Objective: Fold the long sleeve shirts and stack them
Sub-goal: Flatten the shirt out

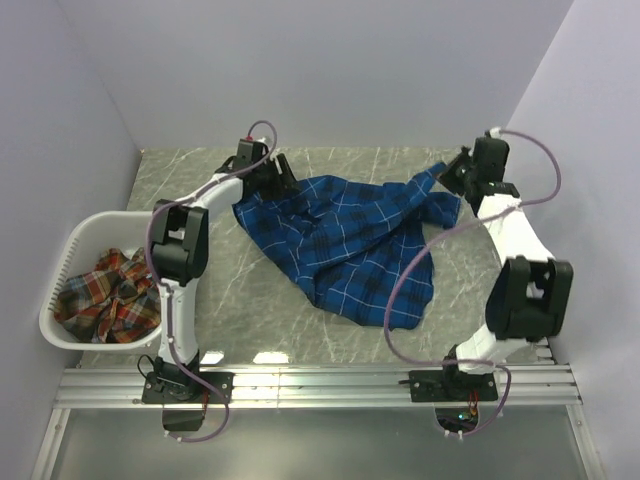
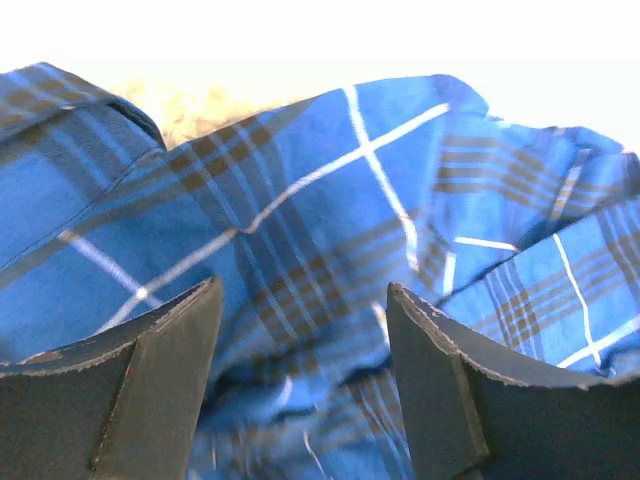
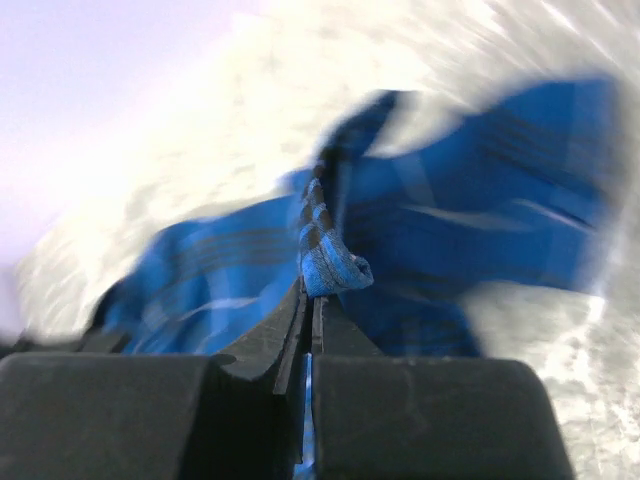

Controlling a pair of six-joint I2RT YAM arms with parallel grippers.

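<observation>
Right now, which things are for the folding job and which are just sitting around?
For the job: blue plaid shirt; right end effector, pinching blue cloth; left end effector, open.
Just lying about: red-orange plaid shirt; white laundry basket; table.

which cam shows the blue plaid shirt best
Top external view: the blue plaid shirt lies crumpled on the table, nearly all visible. The left wrist view shows close-up folds under the open left hand; the right wrist view, blurred, shows an edge pinched in the shut right hand.
</observation>
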